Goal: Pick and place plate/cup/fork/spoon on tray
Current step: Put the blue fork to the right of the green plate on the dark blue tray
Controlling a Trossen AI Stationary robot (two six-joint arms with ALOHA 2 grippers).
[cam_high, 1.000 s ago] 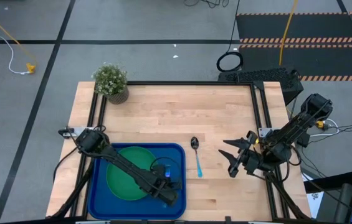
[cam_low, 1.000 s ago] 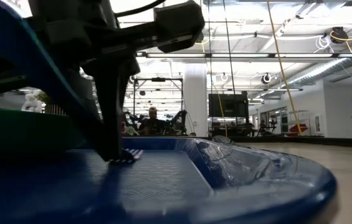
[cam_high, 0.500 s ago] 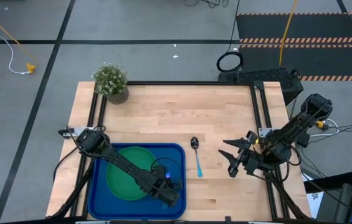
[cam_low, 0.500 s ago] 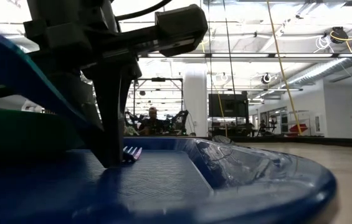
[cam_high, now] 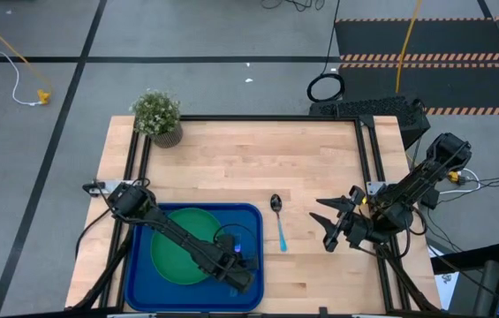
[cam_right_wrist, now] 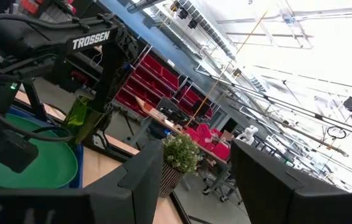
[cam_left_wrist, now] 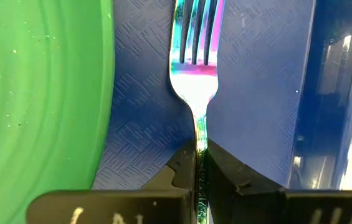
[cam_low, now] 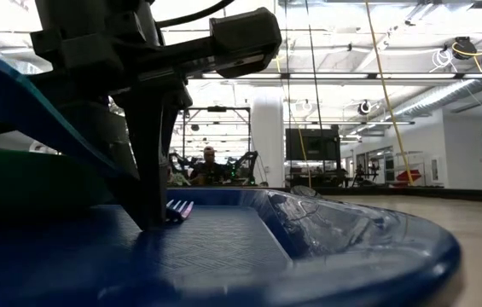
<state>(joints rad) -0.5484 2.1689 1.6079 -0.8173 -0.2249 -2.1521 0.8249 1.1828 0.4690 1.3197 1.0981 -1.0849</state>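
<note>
the fork (cam_left_wrist: 197, 74) is held pinched by the left gripper (cam_left_wrist: 199, 163), low over the tray (cam_left_wrist: 260, 81), plate (cam_left_wrist: 38, 93) just beside it. risk judged: fork skewing if released unevenly (right gripper (cam_high: 333, 223) waits spread).

"TROSSEN" stands in white letters on the left arm (cam_right_wrist: 95, 43).
</note>
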